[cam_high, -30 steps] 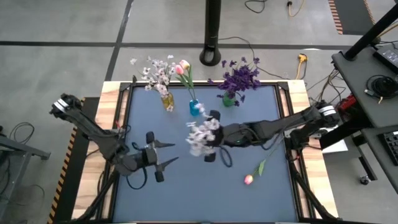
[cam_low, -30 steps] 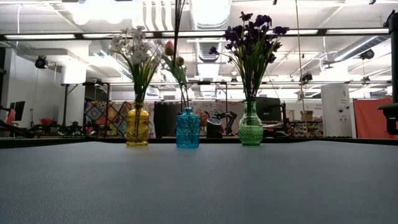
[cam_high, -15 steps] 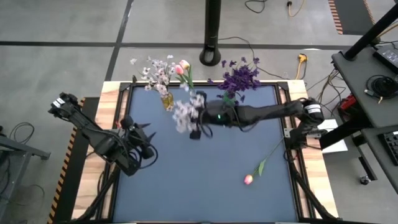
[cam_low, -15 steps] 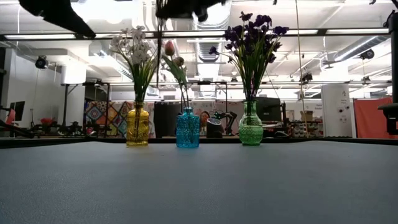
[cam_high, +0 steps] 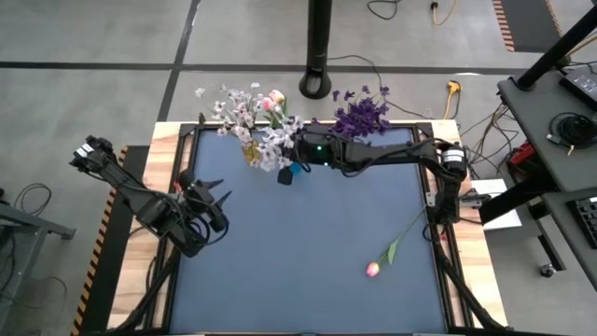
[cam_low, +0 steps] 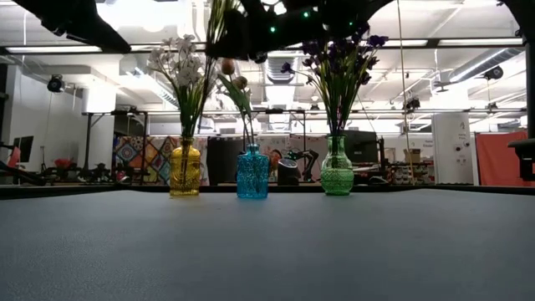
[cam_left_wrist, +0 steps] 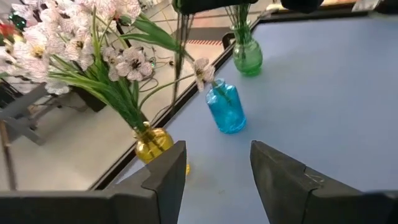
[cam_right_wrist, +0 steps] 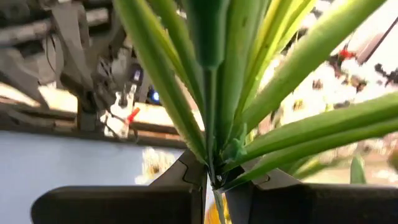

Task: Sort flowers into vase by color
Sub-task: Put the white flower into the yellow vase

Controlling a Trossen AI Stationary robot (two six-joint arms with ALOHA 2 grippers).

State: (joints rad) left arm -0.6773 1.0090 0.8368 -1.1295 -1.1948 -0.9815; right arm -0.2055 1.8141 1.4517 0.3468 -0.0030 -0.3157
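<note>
My right gripper [cam_high: 297,150] is shut on a white-lavender sprig [cam_high: 273,149], high over the table's far edge above the yellow vase [cam_low: 185,171] and the blue vase [cam_low: 252,173]. The yellow vase holds white sprigs [cam_high: 238,107], the blue one pink tulips [cam_high: 272,101], and the green vase [cam_low: 337,171] dark purple blooms [cam_high: 362,114]. One pink tulip [cam_high: 373,269] lies flat on the mat near the right edge. My left gripper [cam_left_wrist: 217,180] is open and holds nothing. It hovers at the table's left side, facing the vases. My right gripper pinches the sprig's stem [cam_right_wrist: 214,180] between its two fingers [cam_right_wrist: 124,202], just below where the long green leaves fan out. The fingers come in about level from the table's right, across the stem. The sprig is lifted clear, blossoms up, and its bare stem [cam_left_wrist: 180,62] hangs down.
The three vases stand in a row along the far edge of the blue mat [cam_high: 308,280]. A black pole base [cam_high: 317,84] stands on the floor beyond them. The wooden table frame [cam_high: 168,140] borders the mat. The near half of the mat holds only the lying tulip.
My right gripper has carried the sprig from over the middle of the table toward the far edge and leftward, to above the yellow and blue vases. My left gripper has drawn back toward the table's left edge and a little farther away.
</note>
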